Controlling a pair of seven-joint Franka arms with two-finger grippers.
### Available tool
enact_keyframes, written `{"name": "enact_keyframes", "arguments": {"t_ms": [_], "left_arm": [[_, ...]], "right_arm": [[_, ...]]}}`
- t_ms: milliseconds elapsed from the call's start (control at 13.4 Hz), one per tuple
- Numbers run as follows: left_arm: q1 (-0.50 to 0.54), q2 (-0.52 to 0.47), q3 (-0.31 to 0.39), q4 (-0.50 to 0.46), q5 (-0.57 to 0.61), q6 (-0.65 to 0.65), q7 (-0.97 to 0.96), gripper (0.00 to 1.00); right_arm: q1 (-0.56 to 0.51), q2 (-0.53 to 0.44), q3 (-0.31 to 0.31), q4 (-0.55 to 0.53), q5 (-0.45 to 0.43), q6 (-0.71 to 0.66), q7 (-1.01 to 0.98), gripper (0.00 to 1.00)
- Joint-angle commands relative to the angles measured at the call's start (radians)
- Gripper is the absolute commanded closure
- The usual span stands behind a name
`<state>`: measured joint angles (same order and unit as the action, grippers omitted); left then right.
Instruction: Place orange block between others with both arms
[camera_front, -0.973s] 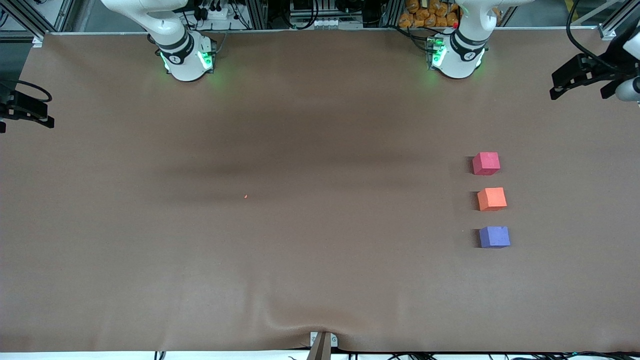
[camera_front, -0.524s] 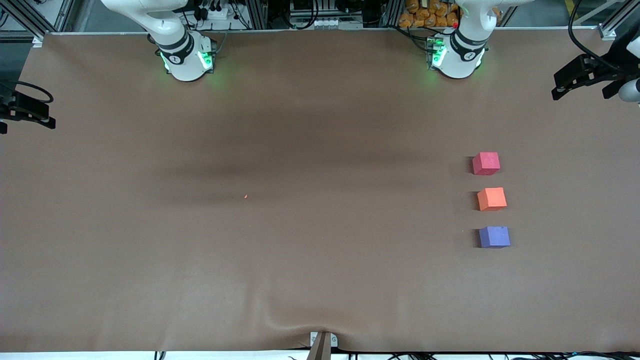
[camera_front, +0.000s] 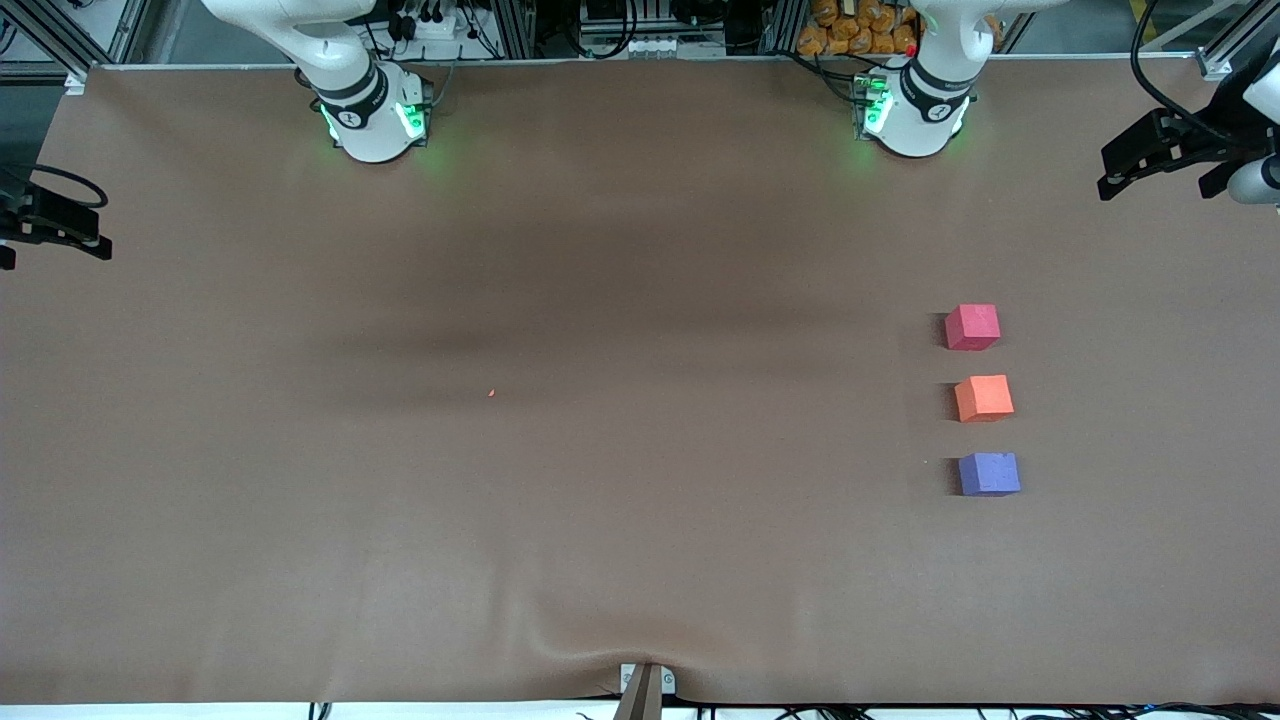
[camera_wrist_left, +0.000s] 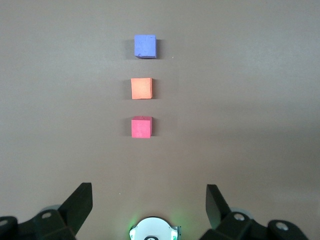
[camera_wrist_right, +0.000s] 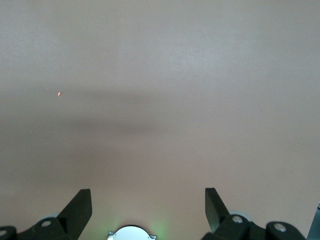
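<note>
Three small cubes stand in a row toward the left arm's end of the table. The orange block (camera_front: 984, 398) (camera_wrist_left: 141, 89) sits between the others, with small gaps on both sides. The red-pink cube (camera_front: 972, 327) (camera_wrist_left: 141, 127) is farther from the front camera and the purple-blue cube (camera_front: 989, 474) (camera_wrist_left: 145, 46) is nearer. My left gripper (camera_wrist_left: 149, 194) hangs high over the table near its base (camera_front: 915, 110), open and empty. My right gripper (camera_wrist_right: 148, 196) is also held high and open, over bare table near its own base (camera_front: 372, 118).
Brown paper covers the table (camera_front: 640, 560) and puckers into a wrinkle (camera_front: 600, 645) at the edge nearest the front camera. A tiny orange speck (camera_front: 492, 392) (camera_wrist_right: 59, 93) lies mid-table toward the right arm's end.
</note>
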<state>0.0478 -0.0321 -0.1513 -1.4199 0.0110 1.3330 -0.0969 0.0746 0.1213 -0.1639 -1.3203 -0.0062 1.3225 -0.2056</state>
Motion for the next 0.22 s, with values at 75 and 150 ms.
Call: {"name": "enact_keyframes", "arguments": {"t_ms": [75, 150], "left_arm": [[0.004, -0.003, -0.005, -0.004, -0.008, 0.005, 0.019, 0.0], [0.004, -0.003, -0.005, -0.004, -0.008, 0.005, 0.019, 0.0]], "right_arm": [[-0.003, 0.001, 0.003, 0.007, 0.002, 0.0, 0.014, 0.0], [-0.003, 0.001, 0.003, 0.007, 0.002, 0.0, 0.014, 0.0]]}}
